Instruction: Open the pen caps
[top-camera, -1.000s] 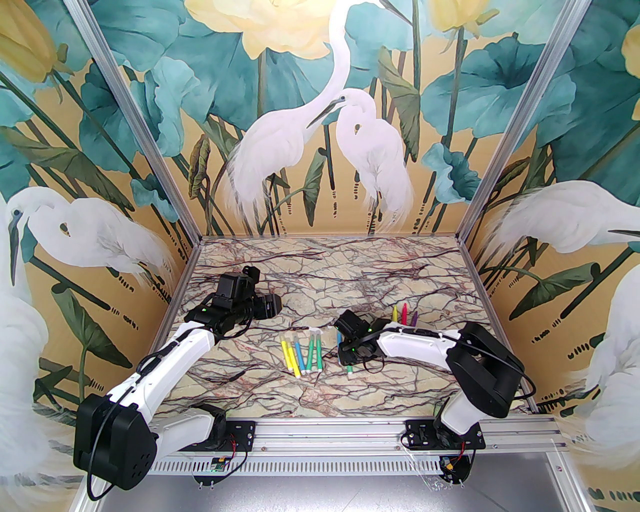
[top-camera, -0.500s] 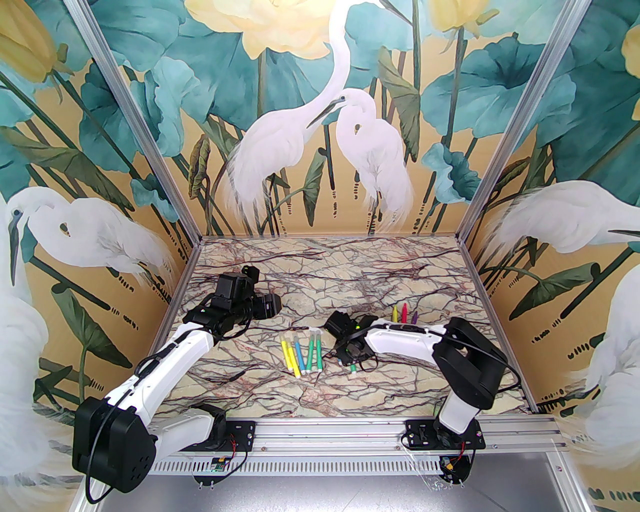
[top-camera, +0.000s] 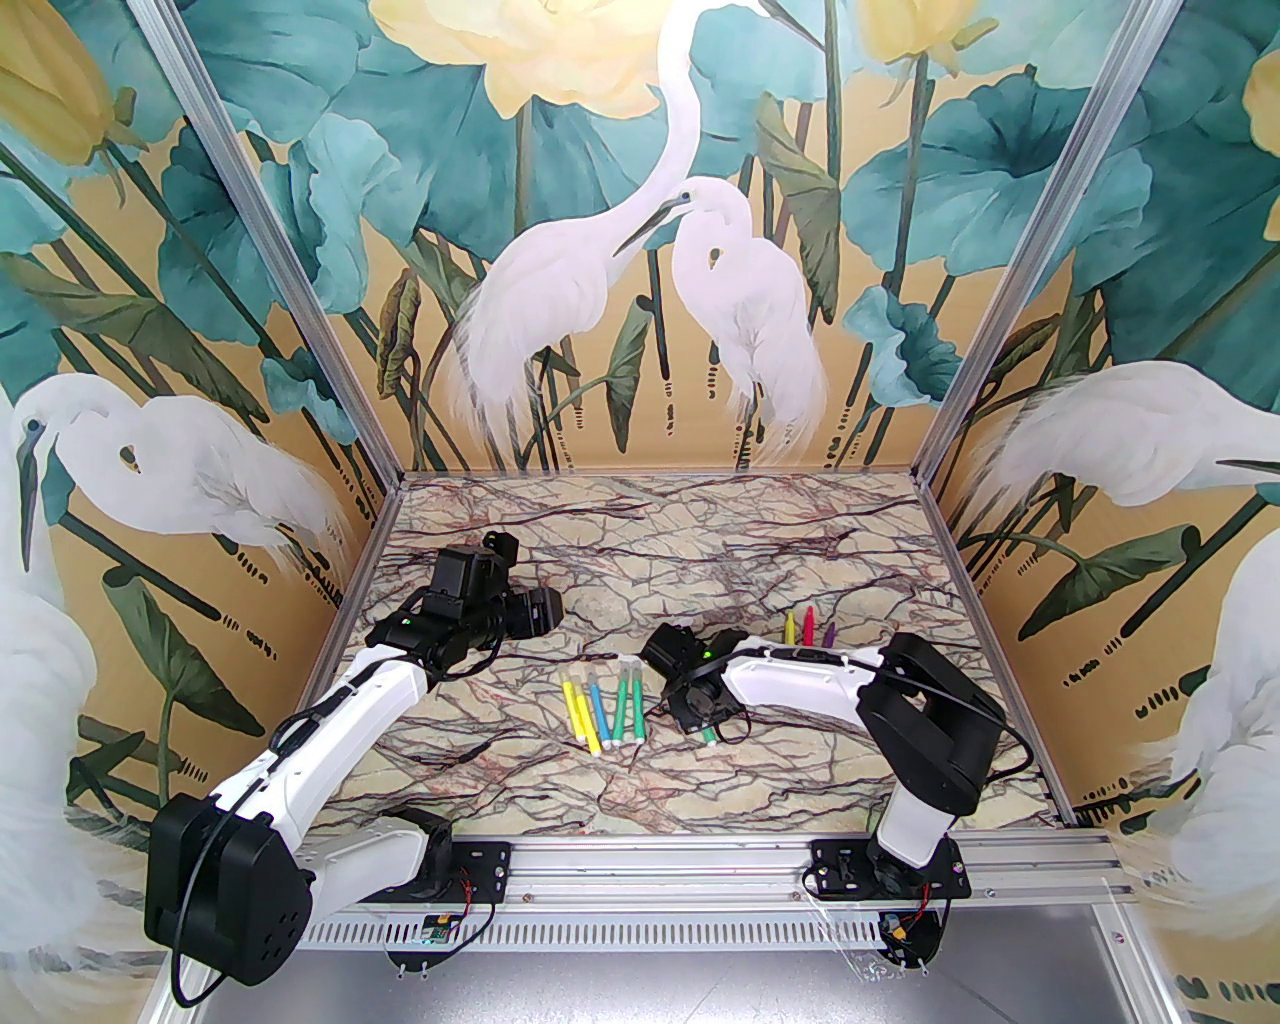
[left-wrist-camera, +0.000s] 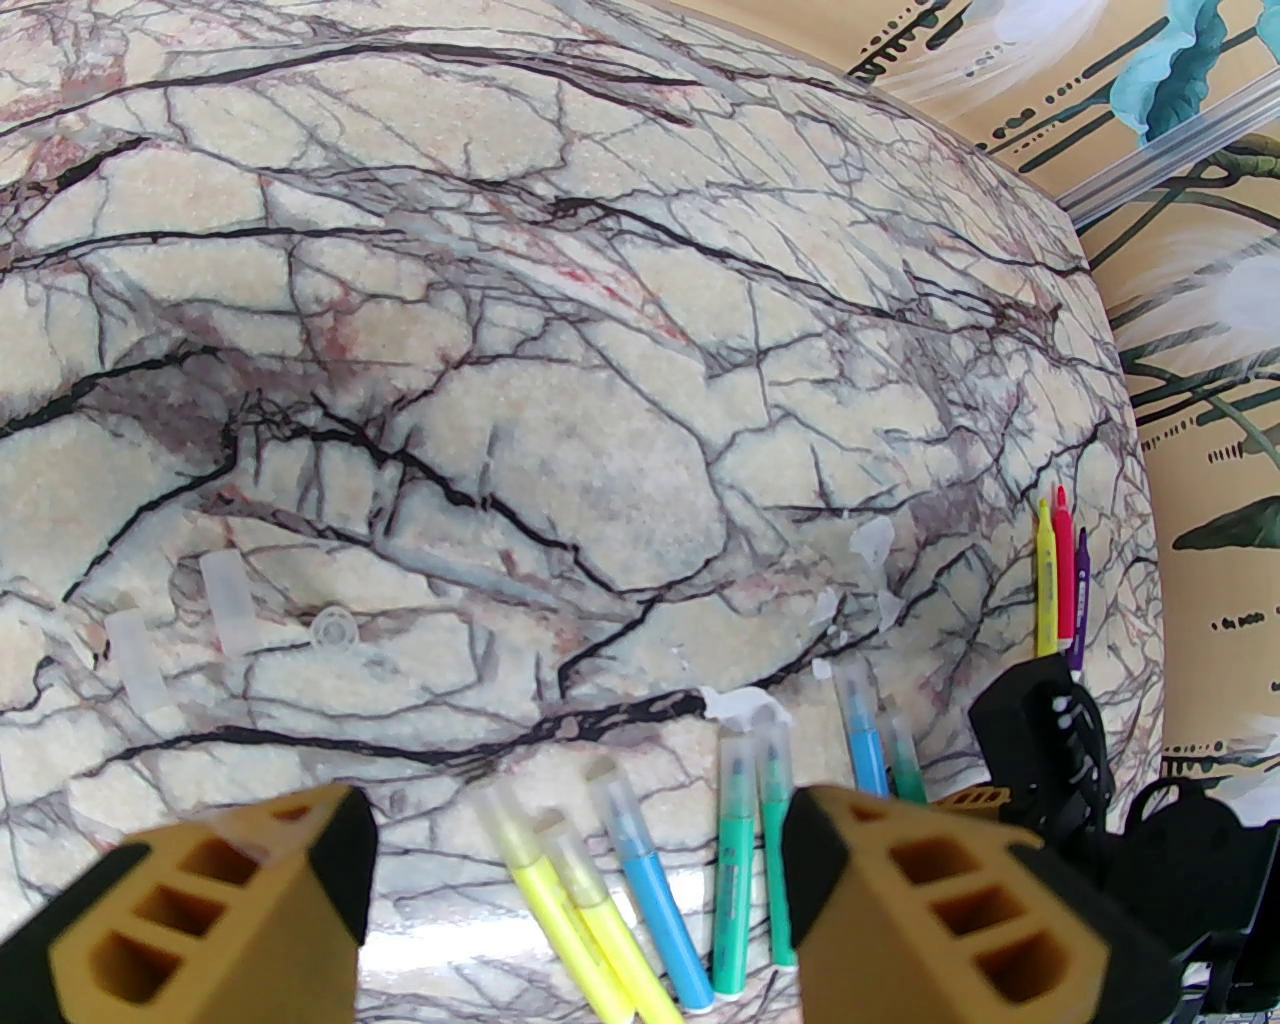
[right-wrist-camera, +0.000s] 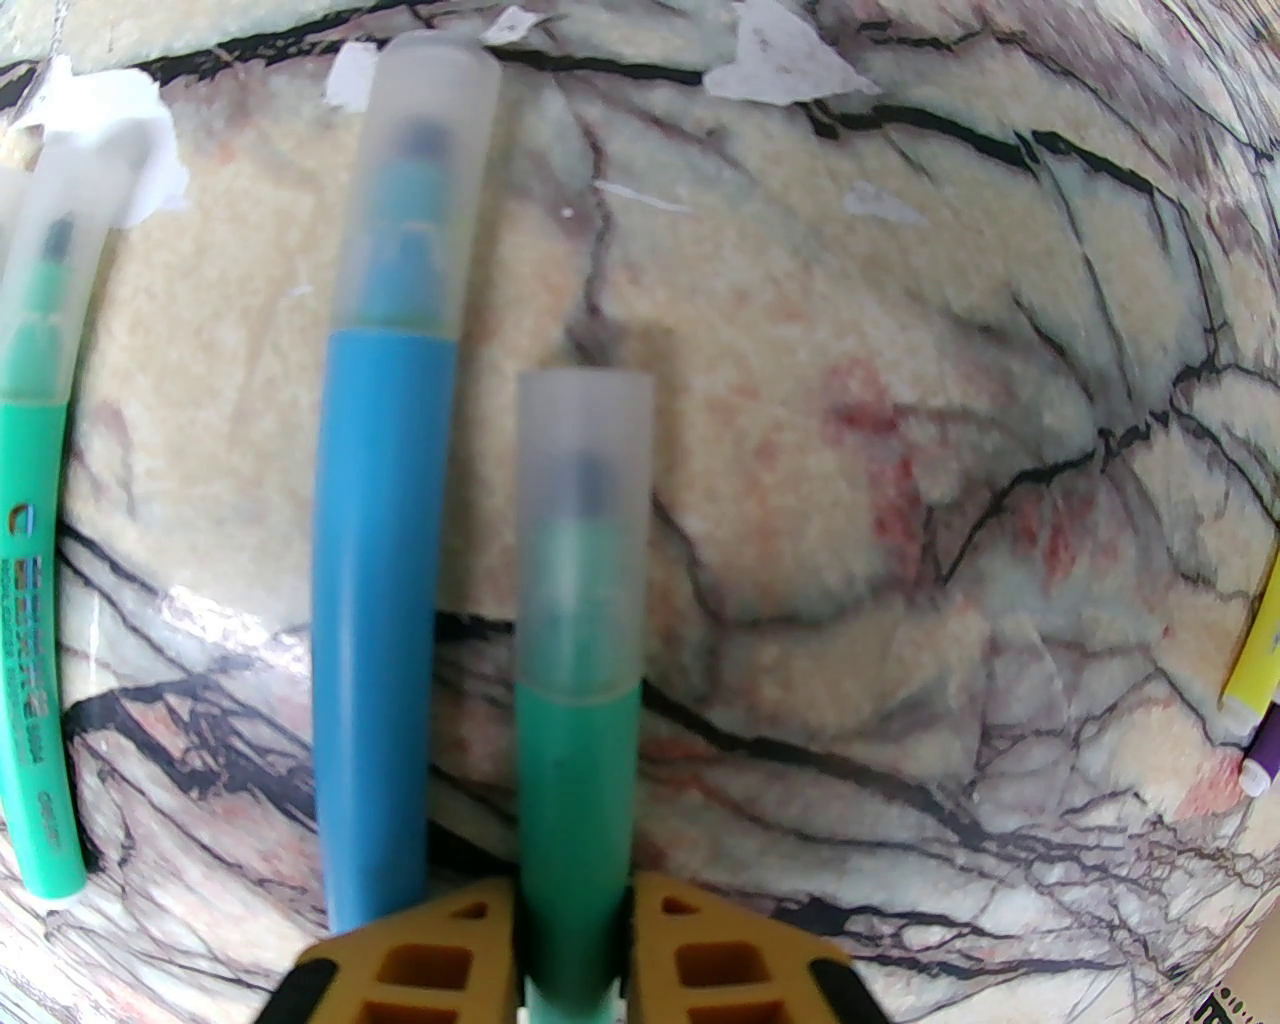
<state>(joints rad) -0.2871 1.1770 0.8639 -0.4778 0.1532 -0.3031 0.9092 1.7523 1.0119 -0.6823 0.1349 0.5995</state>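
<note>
Dark print runs along the leftmost green pen (right-wrist-camera: 40, 620), too blurred to read.

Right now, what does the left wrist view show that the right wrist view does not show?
Left wrist view: the open left gripper, loose clear caps lying apart from the pens, and the pointed tips of three uncapped pens. Right wrist view: a close look at the right gripper closed on a green pen, whose cap is still on. Both: the marble table, the capped blue pen lying beside that green pen, and another capped green pen.
</note>
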